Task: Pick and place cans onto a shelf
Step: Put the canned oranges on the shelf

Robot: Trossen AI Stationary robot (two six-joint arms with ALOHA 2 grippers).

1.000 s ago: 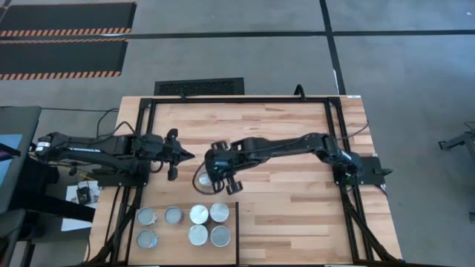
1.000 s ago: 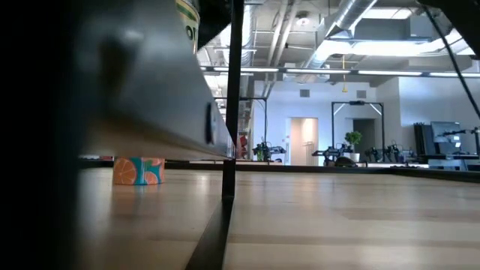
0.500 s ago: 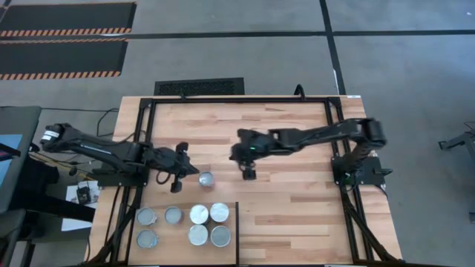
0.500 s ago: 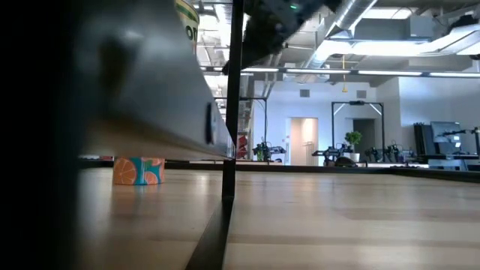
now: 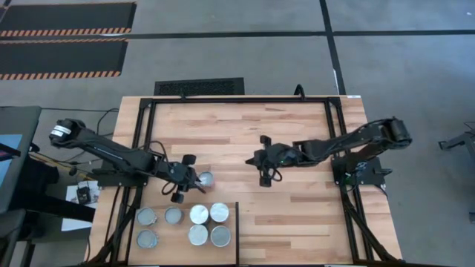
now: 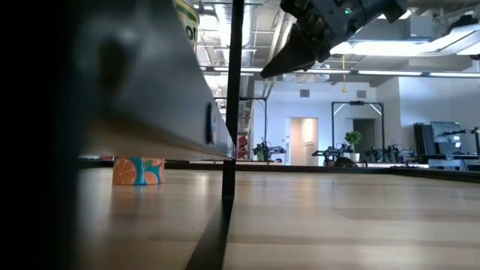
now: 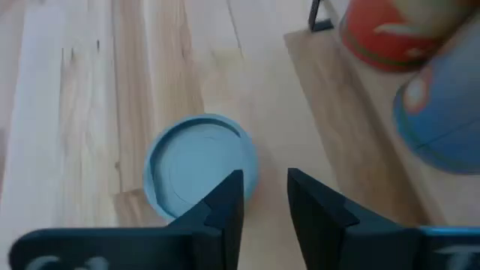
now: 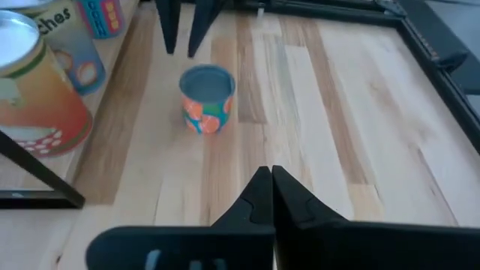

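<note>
One can (image 5: 205, 179) with an orange and blue label stands upright on the plank table, just beyond the shelf's far edge. It also shows in the low view (image 6: 139, 170) and in both wrist views (image 7: 196, 171) (image 8: 207, 99). Several cans stand on the pale shelf (image 5: 171, 235) at the near left. My left gripper (image 5: 193, 179) (image 7: 265, 184) hovers beside the lone can on its left, open by a narrow gap and empty. My right gripper (image 5: 251, 159) (image 8: 271, 176) is shut and empty above the table's middle, to the right of the can.
Black metal bars frame the shelf (image 5: 237, 230), and one post (image 6: 234, 97) stands close to the low camera. An orange can (image 7: 382, 30) and a blue can (image 7: 442, 112) stand at the shelf's far edge. Bare planks (image 5: 297, 215) lie right of the shelf.
My right gripper has drawn back from over the lone can toward the table's right edge. My left gripper has gone toward the near edge and the right, up to the can. The can has stayed in place.
</note>
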